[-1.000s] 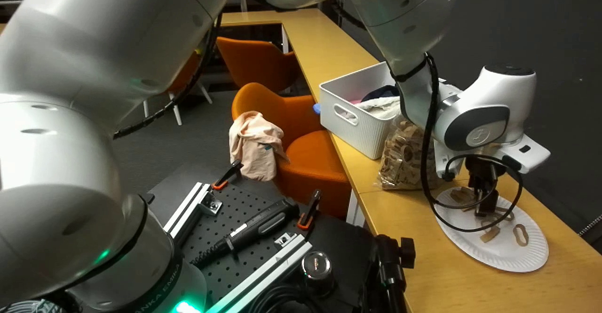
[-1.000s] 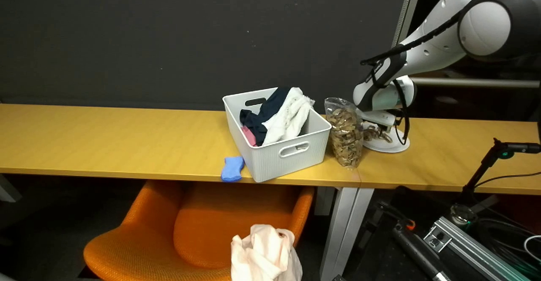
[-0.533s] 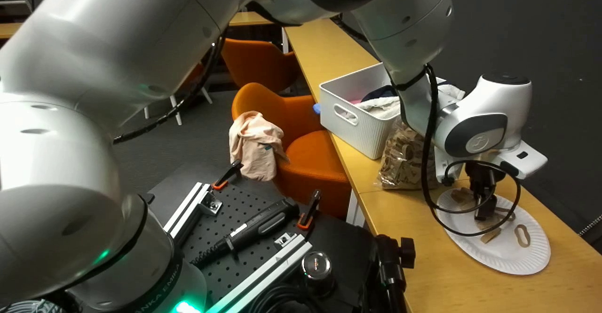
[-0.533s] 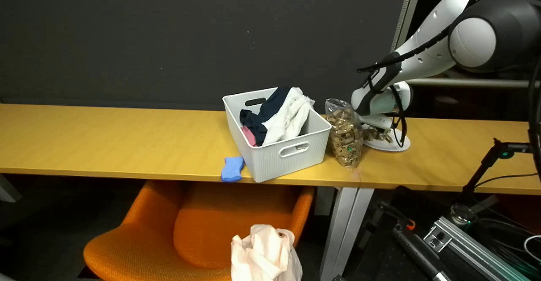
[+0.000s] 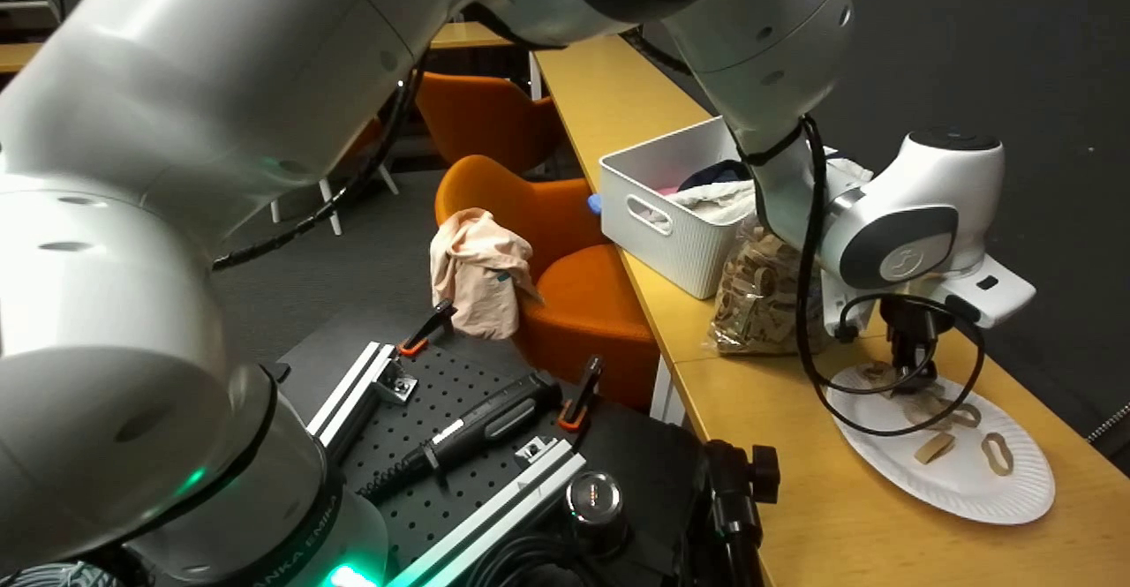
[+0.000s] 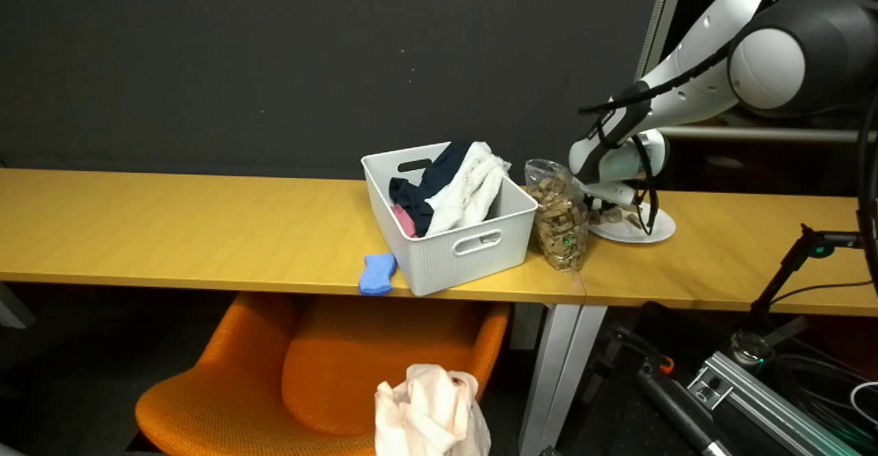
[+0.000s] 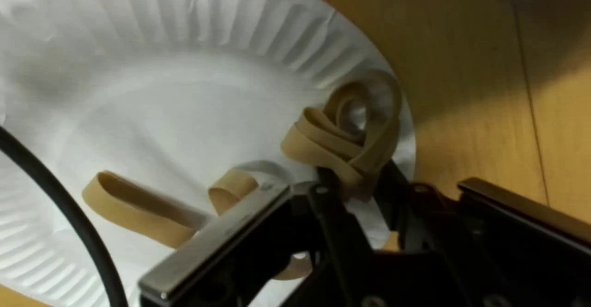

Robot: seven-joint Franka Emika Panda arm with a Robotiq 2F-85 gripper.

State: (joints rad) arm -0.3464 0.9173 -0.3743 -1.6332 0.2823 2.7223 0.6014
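Rubber bands (image 7: 314, 150) bunch up at the rim of the paper plate (image 7: 184, 113), pinched in the end effector (image 7: 359, 182); a firm, even squeeze should stop overlapping ones slipping free.

the bands (image 7: 318, 152) are tan, plate (image 7: 184, 108) white, end effector (image 7: 359, 180) black.
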